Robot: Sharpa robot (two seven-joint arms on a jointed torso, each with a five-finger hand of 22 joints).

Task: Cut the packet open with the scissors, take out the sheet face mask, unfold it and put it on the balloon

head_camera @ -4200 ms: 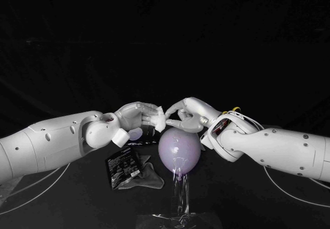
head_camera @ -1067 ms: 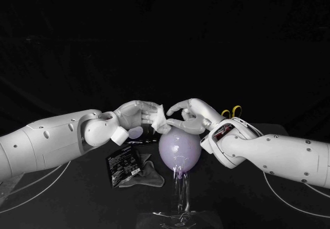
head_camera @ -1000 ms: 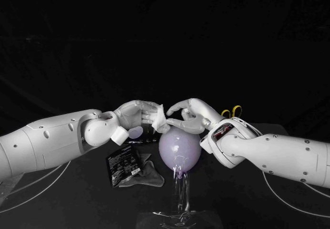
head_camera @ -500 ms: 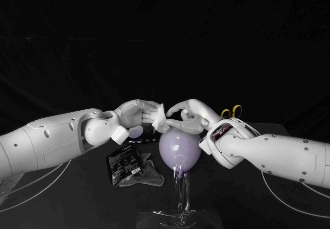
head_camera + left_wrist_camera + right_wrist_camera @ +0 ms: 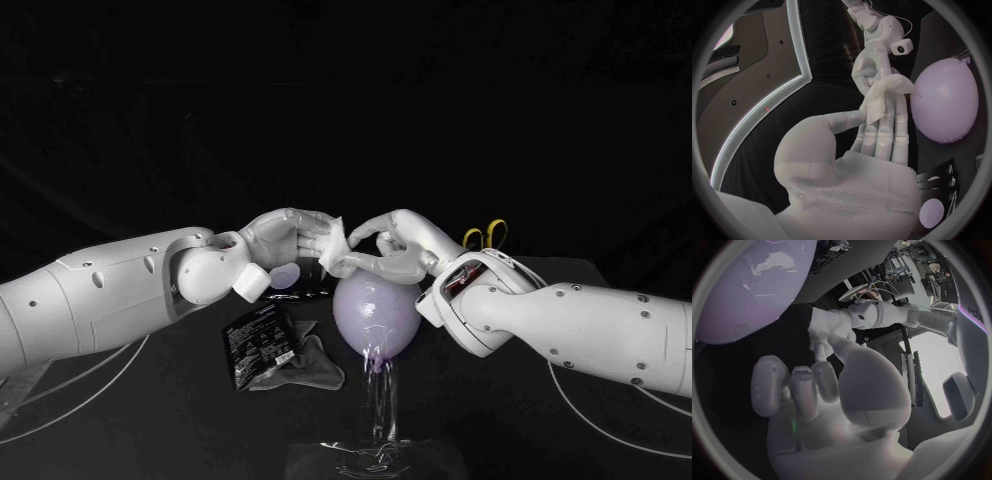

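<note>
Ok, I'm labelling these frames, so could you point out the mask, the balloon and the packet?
mask (image 5: 887,95): left wrist view, middle of the folded white sheet.
balloon (image 5: 376,310): head view, middle of its lilac body.
packet (image 5: 260,347): head view, centre of its dark face.

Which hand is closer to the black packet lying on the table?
Left. The left hand, pinching the folded mask, is raised on the same side of the balloon as the packet. The right hand is above the balloon, farther off.

Watching a clear stand (image 5: 381,398) rising upright near the black table's (image 5: 490,425) front edge; spotting a crumpled grey sheet (image 5: 312,367) lying just left of its stem, a small pale round disc (image 5: 284,277) sitting farther back.
</note>
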